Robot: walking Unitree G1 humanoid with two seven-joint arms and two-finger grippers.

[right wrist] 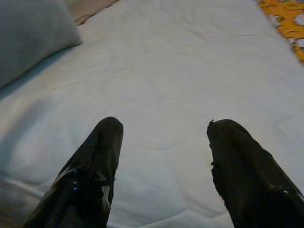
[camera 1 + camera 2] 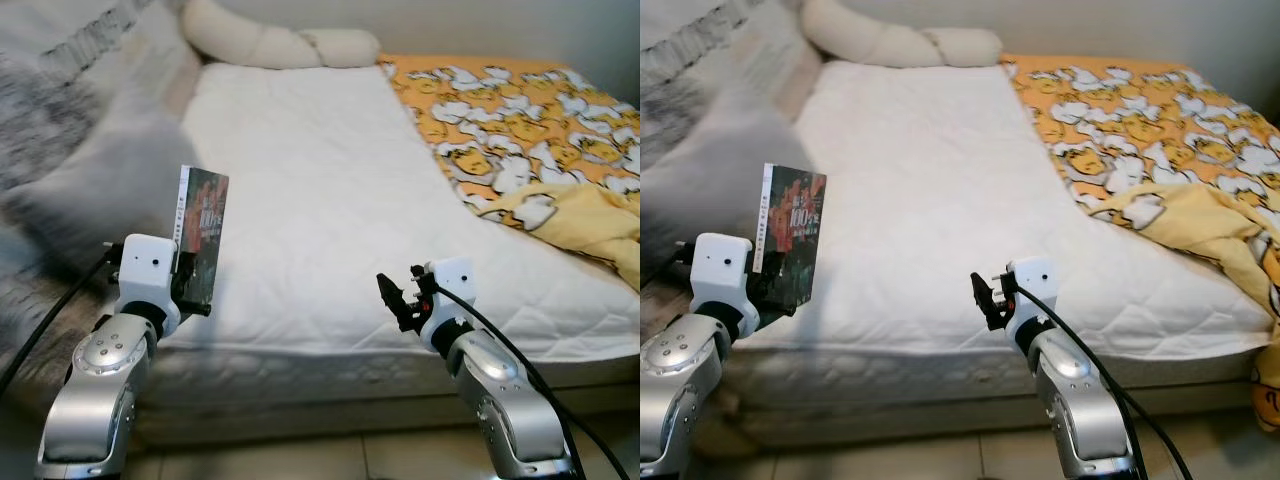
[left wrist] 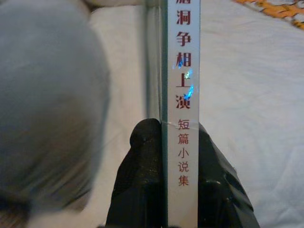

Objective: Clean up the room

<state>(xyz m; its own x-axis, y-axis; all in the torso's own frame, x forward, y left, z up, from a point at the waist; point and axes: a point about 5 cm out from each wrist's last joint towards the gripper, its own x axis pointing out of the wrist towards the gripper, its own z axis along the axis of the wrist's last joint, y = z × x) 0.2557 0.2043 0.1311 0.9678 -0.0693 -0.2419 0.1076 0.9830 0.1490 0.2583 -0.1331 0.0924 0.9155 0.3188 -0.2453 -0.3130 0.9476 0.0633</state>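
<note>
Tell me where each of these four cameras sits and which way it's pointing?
Left eye view: on the head, looking forward and down at the bed; both silver arms show, the left gripper holding a book upright.
Right eye view: beside it, the same scene from slightly to the right.
Left wrist view: on the left wrist, looking along the fingers clamped on the book's spine.
Right wrist view: on the right wrist, looking past the right gripper, open, at the white mattress.
Shared: both wrist views catch the grey pillow.
</note>
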